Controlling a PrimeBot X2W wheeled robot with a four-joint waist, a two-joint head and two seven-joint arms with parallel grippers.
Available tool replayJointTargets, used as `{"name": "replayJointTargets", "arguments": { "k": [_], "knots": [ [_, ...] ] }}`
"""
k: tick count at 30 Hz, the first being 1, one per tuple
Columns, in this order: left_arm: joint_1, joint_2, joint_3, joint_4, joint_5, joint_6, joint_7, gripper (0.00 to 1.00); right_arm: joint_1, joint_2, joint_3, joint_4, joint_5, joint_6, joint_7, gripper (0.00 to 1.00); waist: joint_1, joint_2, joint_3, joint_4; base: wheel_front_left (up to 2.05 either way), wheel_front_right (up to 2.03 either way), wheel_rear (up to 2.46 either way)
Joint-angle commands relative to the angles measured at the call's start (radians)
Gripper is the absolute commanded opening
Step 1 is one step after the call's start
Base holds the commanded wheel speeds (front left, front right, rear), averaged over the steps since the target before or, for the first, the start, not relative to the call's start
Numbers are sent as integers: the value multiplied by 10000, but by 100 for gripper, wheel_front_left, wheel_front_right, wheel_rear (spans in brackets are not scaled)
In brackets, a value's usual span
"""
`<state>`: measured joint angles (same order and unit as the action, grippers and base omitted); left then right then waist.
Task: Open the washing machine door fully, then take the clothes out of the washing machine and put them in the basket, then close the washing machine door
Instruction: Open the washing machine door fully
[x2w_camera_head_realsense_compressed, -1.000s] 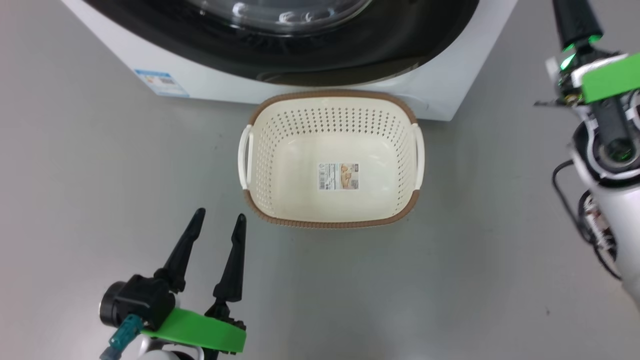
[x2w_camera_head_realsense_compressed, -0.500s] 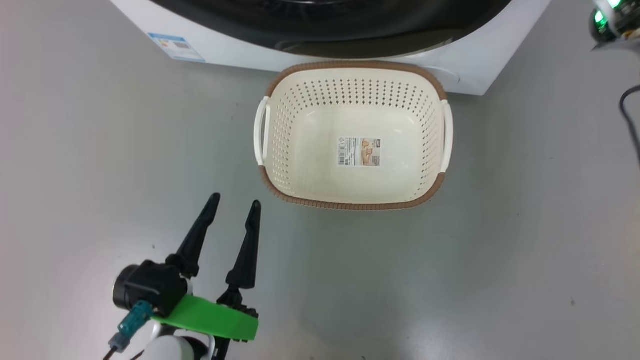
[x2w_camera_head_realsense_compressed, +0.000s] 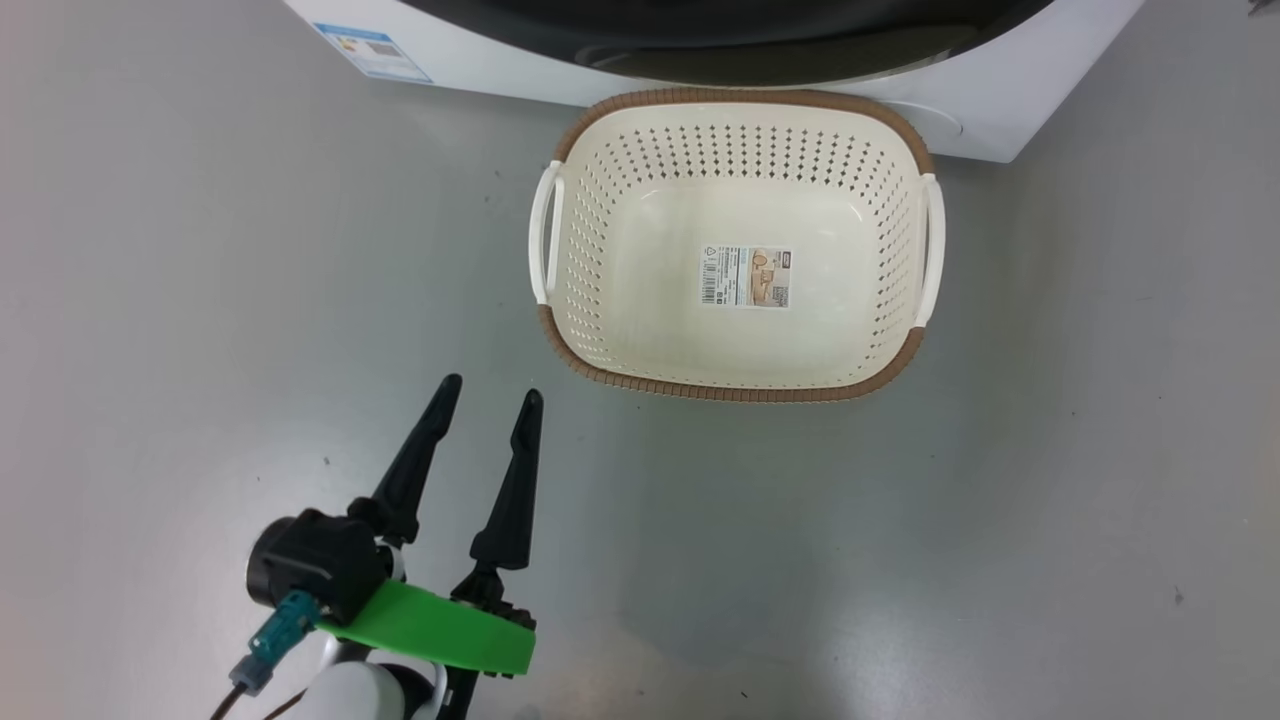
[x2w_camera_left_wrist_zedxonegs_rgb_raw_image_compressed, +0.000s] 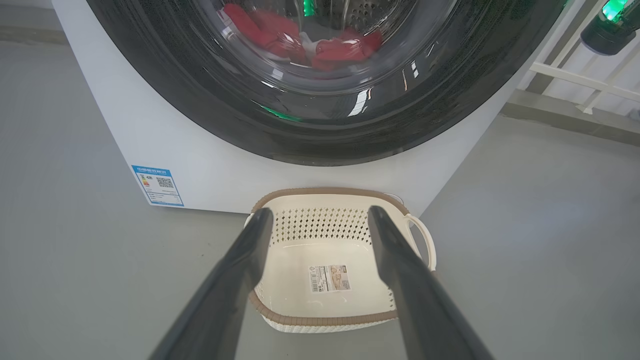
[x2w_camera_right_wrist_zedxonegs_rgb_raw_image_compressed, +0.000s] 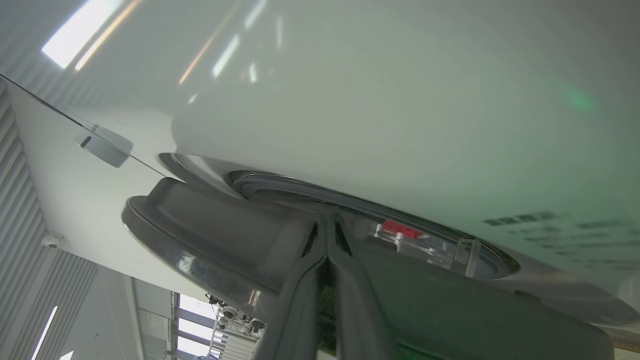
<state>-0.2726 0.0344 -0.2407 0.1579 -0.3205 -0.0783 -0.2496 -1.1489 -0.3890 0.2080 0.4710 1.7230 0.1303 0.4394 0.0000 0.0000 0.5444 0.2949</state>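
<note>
The cream basket (x2w_camera_head_realsense_compressed: 740, 390) stands on the floor, nothing in it but its paper label, touching the front of the white washing machine (x2w_camera_head_realsense_compressed: 985, 120). My left gripper (x2w_camera_head_realsense_compressed: 493, 388) hovers open and holds nothing, below and left of the basket. In the left wrist view the open left gripper (x2w_camera_left_wrist_zedxonegs_rgb_raw_image_compressed: 320, 212) points at the basket (x2w_camera_left_wrist_zedxonegs_rgb_raw_image_compressed: 330, 317) and the washing machine door (x2w_camera_left_wrist_zedxonegs_rgb_raw_image_compressed: 350, 135). Red clothes (x2w_camera_left_wrist_zedxonegs_rgb_raw_image_compressed: 280, 35) lie behind the door's glass. My right gripper (x2w_camera_right_wrist_zedxonegs_rgb_raw_image_compressed: 327, 218) is shut, tips tucked at the gap between the door's rim (x2w_camera_right_wrist_zedxonegs_rgb_raw_image_compressed: 210, 230) and the white front.
Grey floor (x2w_camera_head_realsense_compressed: 250, 250) spreads left, right and in front of the basket. A blue label (x2w_camera_left_wrist_zedxonegs_rgb_raw_image_compressed: 157, 185) sits on the machine's lower left corner. A white rail (x2w_camera_left_wrist_zedxonegs_rgb_raw_image_compressed: 575, 75) and a green-lit part of my right arm (x2w_camera_left_wrist_zedxonegs_rgb_raw_image_compressed: 607, 30) show right of the machine.
The head camera has moved, so basket and machine slid up and to the right in the picture and my right arm passed out of it. Left gripper stays open.
</note>
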Motion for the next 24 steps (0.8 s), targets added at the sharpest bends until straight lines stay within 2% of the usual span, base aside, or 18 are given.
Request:
{"name": "replayJointTargets", "arguments": {
  "k": [1, 24],
  "knots": [
    [-140, 158, 254, -262, -53, 98, -122, 100, -103, 128, 58, -207, -110, 4, 104, 0, 0, 0, 30, 30, 0, 0, 0],
    [209, 158, 228, -77, -26, 161, -122, 100, 1307, 588, 353, -23, -396, 4, 1601, 0, 0, 0, -1154, -225, 0, 0, 0]
  ]
}}
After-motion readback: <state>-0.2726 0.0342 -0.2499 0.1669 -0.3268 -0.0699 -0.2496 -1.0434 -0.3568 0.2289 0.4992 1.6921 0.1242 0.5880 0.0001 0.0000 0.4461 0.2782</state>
